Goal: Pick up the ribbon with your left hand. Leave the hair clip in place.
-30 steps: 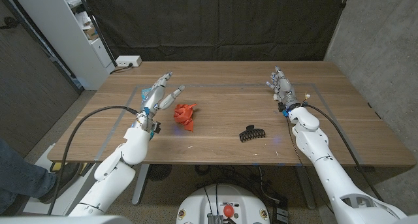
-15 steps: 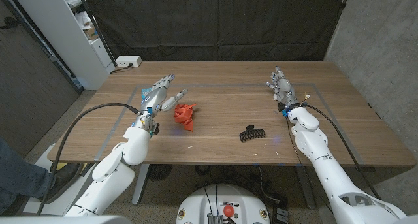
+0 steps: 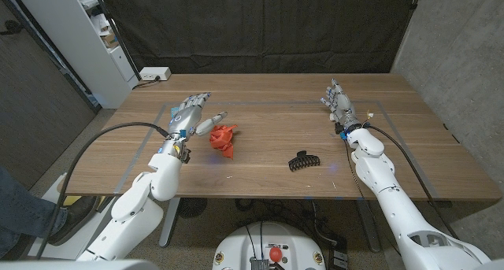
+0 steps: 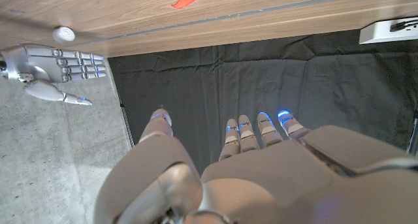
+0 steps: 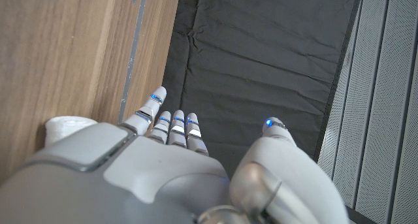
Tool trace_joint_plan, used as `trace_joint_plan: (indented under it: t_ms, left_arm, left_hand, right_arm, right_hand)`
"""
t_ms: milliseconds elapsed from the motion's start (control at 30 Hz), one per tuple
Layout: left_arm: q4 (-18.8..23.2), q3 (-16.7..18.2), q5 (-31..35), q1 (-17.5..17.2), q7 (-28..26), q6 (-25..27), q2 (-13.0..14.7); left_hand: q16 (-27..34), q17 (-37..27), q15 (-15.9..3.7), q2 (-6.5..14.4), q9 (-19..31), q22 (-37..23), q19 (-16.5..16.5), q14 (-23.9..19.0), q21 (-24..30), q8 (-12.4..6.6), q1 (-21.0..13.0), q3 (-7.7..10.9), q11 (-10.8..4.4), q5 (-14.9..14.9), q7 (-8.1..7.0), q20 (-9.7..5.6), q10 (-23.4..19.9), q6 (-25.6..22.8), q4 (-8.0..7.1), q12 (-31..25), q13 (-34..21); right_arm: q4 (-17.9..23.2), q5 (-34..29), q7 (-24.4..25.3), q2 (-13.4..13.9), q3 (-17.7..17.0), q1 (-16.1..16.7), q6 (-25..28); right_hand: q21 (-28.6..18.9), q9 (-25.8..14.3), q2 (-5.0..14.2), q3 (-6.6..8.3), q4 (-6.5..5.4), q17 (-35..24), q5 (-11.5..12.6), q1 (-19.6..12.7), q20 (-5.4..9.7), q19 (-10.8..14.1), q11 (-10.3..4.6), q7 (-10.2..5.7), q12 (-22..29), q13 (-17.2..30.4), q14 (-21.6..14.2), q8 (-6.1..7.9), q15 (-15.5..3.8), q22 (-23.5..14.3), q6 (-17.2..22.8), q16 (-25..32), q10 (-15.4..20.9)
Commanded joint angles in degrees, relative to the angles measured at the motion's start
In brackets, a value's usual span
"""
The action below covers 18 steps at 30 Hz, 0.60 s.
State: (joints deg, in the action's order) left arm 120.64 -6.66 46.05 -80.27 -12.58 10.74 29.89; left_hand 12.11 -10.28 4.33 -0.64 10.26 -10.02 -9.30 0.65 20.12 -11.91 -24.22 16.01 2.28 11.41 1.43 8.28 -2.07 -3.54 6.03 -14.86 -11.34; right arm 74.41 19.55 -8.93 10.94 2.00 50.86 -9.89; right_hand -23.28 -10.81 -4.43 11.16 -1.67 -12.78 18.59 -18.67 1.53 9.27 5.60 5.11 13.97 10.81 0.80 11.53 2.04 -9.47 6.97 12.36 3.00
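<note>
Left hand (image 3: pixel 189 112) has edged closer to ribbon (image 3: pixel 223 138) (fingers spread).

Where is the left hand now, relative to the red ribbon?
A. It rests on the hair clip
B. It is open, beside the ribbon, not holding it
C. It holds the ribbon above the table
B: in the head view the left hand is open beside the ribbon, which lies on the table.

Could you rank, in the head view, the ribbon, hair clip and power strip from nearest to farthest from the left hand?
From the left hand:
1. Ribbon, just beside its thumb, toward the table's middle.
2. Power strip, beyond the table's far left corner.
3. Hair clip, toward the right arm's side.
</note>
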Motion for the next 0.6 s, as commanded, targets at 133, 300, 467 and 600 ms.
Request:
trace_joint_plan:
  t_ms: [133,300,467,600]
  left_arm:
    - [2.44,-2.34,6.59,-0.99,-1.66,6.51,0.74]
    - [2.72,-2.96,7.95,-1.2,-1.78,8.07,0.93]
    - [2.73,-3.84,9.85,-1.11,-1.57,9.84,1.33]
    - [2.65,-4.9,12.13,-0.84,-1.27,11.73,1.62]
  left_hand:
    - [0.57,-0.37,0.44,-1.46,0.29,-0.3,2.16,-2.02,0.27,-0.86,-0.06,-0.24,0.44,0.19,-0.28,3.17,-2.08,-2.81,0.94,-0.69,-0.48]
    - [0.71,-0.44,0.65,-1.99,0.34,-0.41,2.99,-2.78,0.29,-1.13,0.08,-0.52,0.45,0.3,-0.73,3.75,-2.67,-4.16,1.08,-0.85,-0.58]
    - [1.05,-0.54,1.08,-2.54,0.45,-0.65,4.91,-4.22,0.68,-1.3,0.23,-0.83,0.81,0.46,-0.99,3.97,-3.46,-5.44,1.23,-1.12,-0.84]
    - [1.46,-0.66,1.04,-2.88,0.56,-0.97,7.43,-5.8,1.39,-1.35,0.07,-0.95,0.74,0.64,-1.08,4.05,-4.32,-6.34,1.45,-1.45,-1.12]
  right_arm:
    - [0.57,0.05,0.06,-0.07,-0.03,0.1,0.13]
    - [0.39,0.12,0.05,-0.17,-0.04,0.14,0.02]
    - [0.2,0.12,0.06,-0.25,-0.02,0.17,-0.07]
    - [0.07,0.24,0.0,-0.35,-0.09,0.25,-0.27]
  right_hand:
    - [0.26,-0.06,0.74,0.03,0.27,-0.09,0.3,-0.15,0.1,0.53,0.18,-0.08,-0.2,0.06,-0.47,0.27,-0.03,-0.12,0.63,0.35,0.6]
    - [0.36,-0.06,0.76,0.0,0.31,-0.06,0.31,-0.18,0.11,0.72,0.18,-0.05,-0.26,0.07,-0.73,0.27,0.0,-0.12,0.71,0.43,0.72]
    - [0.44,-0.06,0.77,-0.02,0.33,-0.05,0.31,-0.18,0.06,0.82,0.16,-0.07,-0.3,0.07,-0.84,0.27,0.02,-0.12,0.75,0.46,0.81]
    - [0.51,-0.06,0.8,-0.03,0.35,-0.04,0.31,-0.19,0.02,0.95,0.16,-0.09,-0.35,0.07,-0.96,0.28,0.01,-0.12,0.83,0.49,0.86]
